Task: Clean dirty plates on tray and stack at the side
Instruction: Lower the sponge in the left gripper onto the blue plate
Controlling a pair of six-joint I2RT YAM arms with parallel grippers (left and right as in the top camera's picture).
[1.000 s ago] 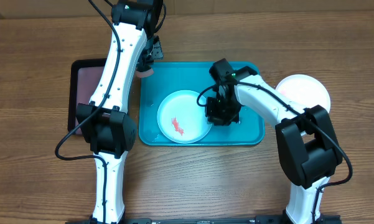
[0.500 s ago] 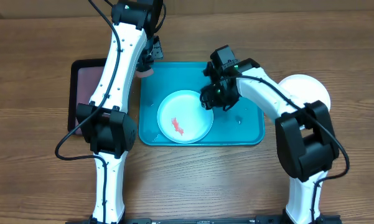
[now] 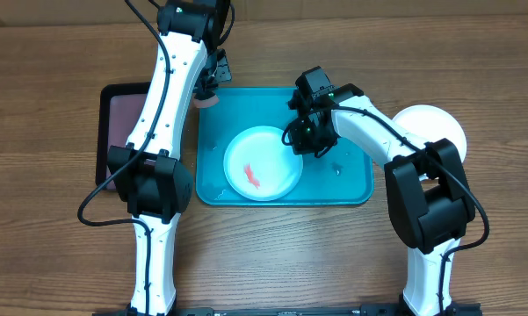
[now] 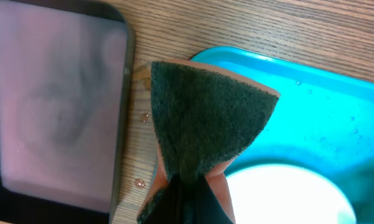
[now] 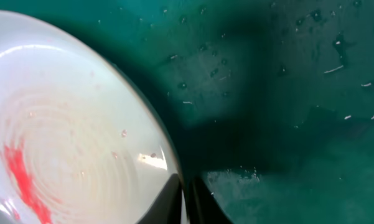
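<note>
Overhead, left jaws pinch a sponge (image 4: 205, 112) by the black tray (image 3: 117, 123); right jaws pinch the smeared plate (image 3: 268, 160).

No readable text, labels, brands, numbers or signs in any view: overhead, left wrist, right wrist.

The sponge (image 4: 208, 118), dark green face toward the camera, is being pinched at its lower end by what seem to be the left gripper's (image 4: 187, 202) dark fingers. Left of the sponge, the black tray (image 4: 121, 112) is lying on the wooden table (image 4: 236, 28). Right of it, the turquoise tray (image 4: 323, 106) is glistening wet and is holding a white plate (image 4: 286, 196) below and right of the sponge.
</note>
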